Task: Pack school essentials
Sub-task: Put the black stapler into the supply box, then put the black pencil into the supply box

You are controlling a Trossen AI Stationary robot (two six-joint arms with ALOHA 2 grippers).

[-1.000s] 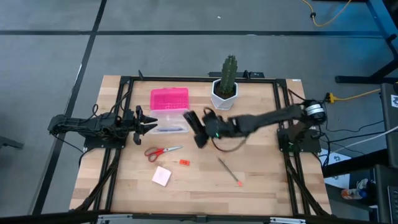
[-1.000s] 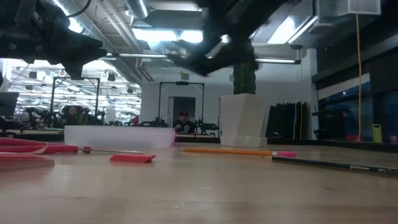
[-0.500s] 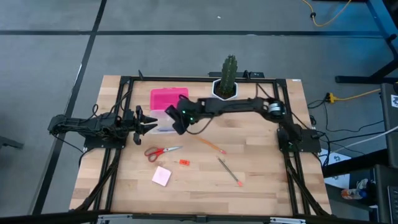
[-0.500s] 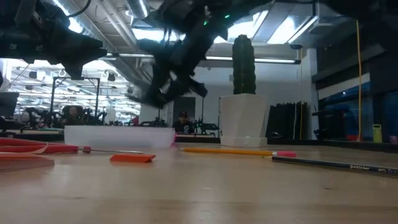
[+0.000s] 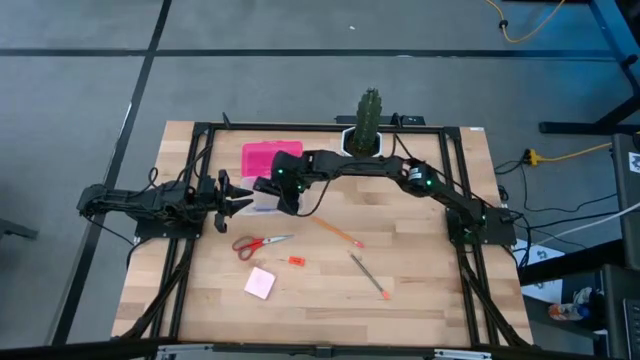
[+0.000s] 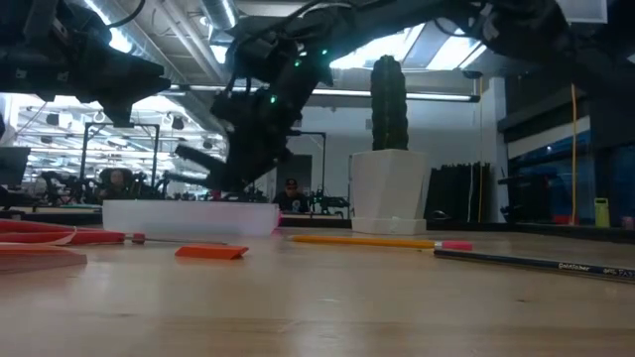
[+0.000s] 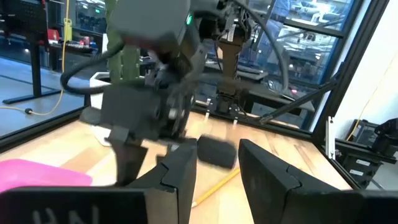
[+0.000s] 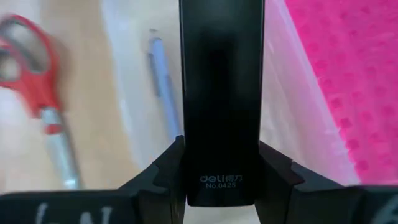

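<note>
The right gripper (image 8: 221, 168) clamps the black oblong block (image 8: 221, 93) at its near end, above the clear box (image 5: 270, 205), at ten o'clock of the table's middle. The block looks stiff, smooth, likely slippery, so a grip across its narrow sides suits. Beyond lie a pen (image 8: 158, 81) and the scissors (image 8: 37, 106). The left gripper (image 5: 240, 196) waits with its fingers apart at nine o'clock of the box

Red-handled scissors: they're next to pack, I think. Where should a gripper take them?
Probably the narrow neck where blades meet handles on the red-handled scissors, coming straight down; they lie flat with bare table around them. The left gripper is open nearby.
</note>
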